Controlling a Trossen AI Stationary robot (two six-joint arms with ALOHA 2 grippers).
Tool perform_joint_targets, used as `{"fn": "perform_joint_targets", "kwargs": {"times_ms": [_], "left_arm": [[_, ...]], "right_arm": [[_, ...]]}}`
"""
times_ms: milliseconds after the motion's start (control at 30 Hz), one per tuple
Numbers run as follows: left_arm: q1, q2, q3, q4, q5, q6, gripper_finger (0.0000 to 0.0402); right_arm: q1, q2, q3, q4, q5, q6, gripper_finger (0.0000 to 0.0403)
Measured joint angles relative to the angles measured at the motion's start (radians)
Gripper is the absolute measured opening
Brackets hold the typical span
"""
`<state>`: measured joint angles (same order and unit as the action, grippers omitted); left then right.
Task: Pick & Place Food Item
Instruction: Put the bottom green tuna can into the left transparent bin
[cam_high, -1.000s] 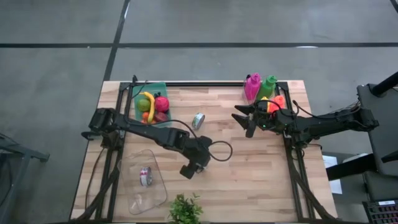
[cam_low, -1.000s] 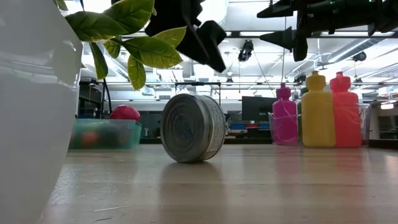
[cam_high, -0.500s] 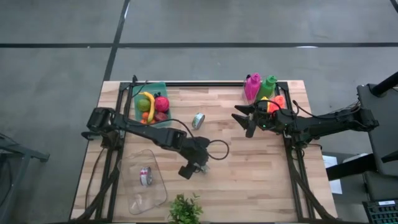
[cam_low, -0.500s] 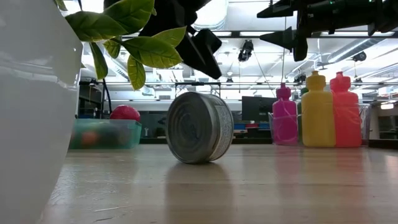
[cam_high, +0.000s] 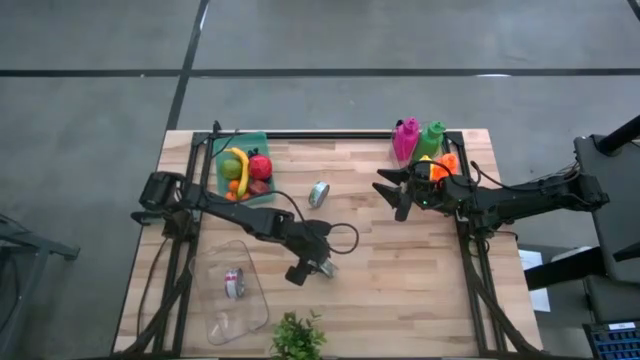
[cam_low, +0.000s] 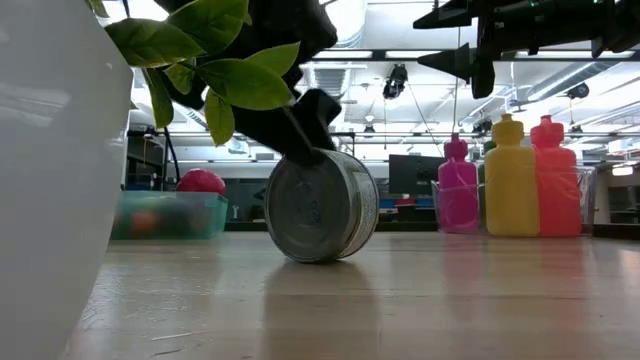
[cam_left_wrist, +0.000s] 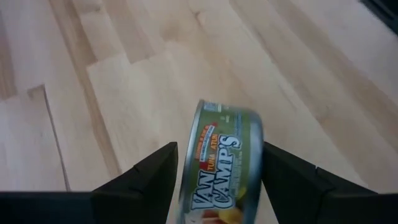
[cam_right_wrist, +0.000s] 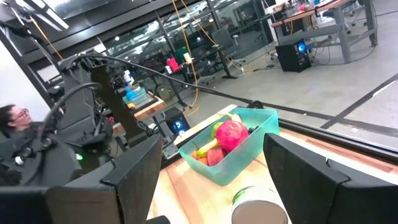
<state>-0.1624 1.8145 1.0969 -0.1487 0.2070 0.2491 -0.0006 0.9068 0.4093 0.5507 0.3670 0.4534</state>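
left tool (cam_left_wrist: 217, 171) astride tuna can (cam_left_wrist: 222, 165) on table (cam_left_wrist: 124, 93)

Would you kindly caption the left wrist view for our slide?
Left end effector straddles a tuna can lying on its side on the wooden table.

Our left gripper (cam_high: 311, 268) low over mid-table, fingers spread; our right gripper (cam_high: 392, 193) raised, fingers parted.
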Motion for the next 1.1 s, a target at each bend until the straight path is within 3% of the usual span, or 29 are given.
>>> {"fn": "perform_joint_targets", "kwargs": {"times_ms": [700, 1000, 1100], "left_arm": [[0.035, -0.001, -0.108, 0.104, 0.0, -0.091, 0.0221], [0.041, -0.001, -0.108, 0.104, -0.007, -0.094, 0.0153], [0.044, -0.001, -0.108, 0.104, -0.008, -0.101, 0.0148]], "right_arm": [[0.0, 0.0, 0.0, 0.0, 0.0, 0.0, 0.0276], [0.0, 0.0, 0.0, 0.0, 0.0, 0.0, 0.0276], [0.0, 0.0, 0.0, 0.0, 0.0, 0.0, 0.0276]]}}
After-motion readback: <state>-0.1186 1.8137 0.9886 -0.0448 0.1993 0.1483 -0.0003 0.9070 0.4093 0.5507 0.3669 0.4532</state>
